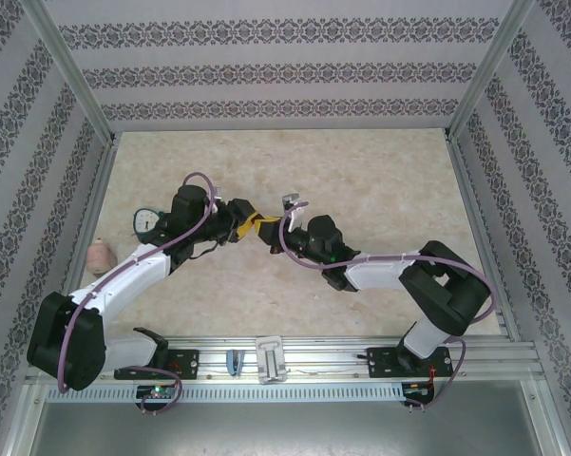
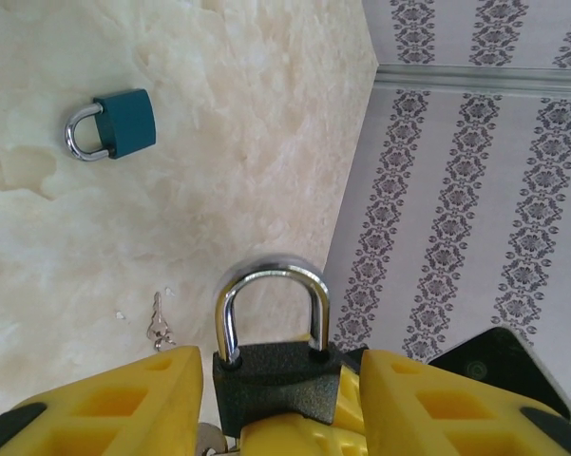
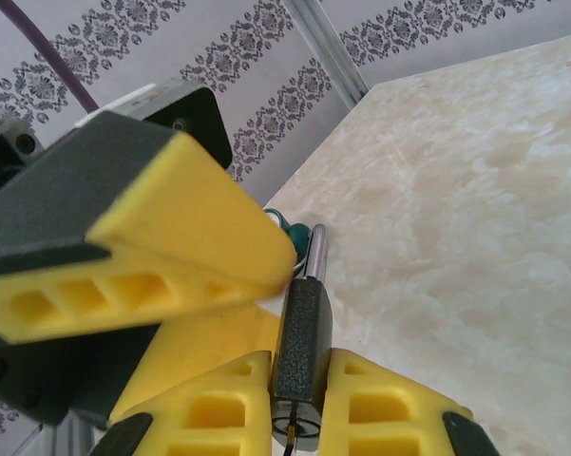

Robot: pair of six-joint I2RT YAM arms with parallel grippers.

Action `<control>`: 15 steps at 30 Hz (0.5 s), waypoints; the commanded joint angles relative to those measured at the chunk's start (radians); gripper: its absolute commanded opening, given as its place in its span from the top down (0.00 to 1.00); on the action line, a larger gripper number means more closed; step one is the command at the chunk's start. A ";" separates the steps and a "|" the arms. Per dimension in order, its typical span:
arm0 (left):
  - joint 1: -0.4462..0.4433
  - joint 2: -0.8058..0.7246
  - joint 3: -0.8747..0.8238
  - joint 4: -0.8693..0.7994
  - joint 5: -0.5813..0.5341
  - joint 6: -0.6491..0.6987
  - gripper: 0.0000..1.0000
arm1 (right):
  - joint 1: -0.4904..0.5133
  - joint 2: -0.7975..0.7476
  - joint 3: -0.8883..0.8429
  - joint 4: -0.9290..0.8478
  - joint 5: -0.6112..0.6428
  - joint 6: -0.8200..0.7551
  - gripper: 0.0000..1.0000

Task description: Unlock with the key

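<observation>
At mid-table, arms bent inward, the black padlock (image 2: pixel 266 380) was half hidden — left gripper (image 2: pixel 280 370) flanking it, hold unclear; right gripper (image 3: pixel 300 375) clamped on.

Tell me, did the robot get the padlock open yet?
Not yet. Done: the dark padlock is off the table, pinched in the right gripper and sitting inside the left gripper. In hand: steadying it. Left: its shackle is closed, and small keys lie on the table, but the key already in the padlock still needs turning.

Black-and-white arms (image 1: pixel 123 277) carry purple cables (image 1: pixel 63 334) and yellow, hollow-ribbed pincer fingers (image 2: pixel 104 404).
</observation>
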 commanded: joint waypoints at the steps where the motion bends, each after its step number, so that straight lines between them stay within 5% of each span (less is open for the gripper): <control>1: 0.024 -0.043 -0.003 -0.033 -0.011 0.047 0.52 | -0.010 -0.063 -0.025 0.002 -0.023 -0.041 1.00; 7: 0.032 -0.048 0.056 -0.184 -0.044 0.137 0.51 | -0.016 -0.134 -0.049 -0.034 -0.095 -0.070 1.00; 15: 0.032 -0.018 0.076 -0.189 -0.022 0.150 0.51 | -0.019 -0.163 -0.046 -0.039 -0.155 -0.076 1.00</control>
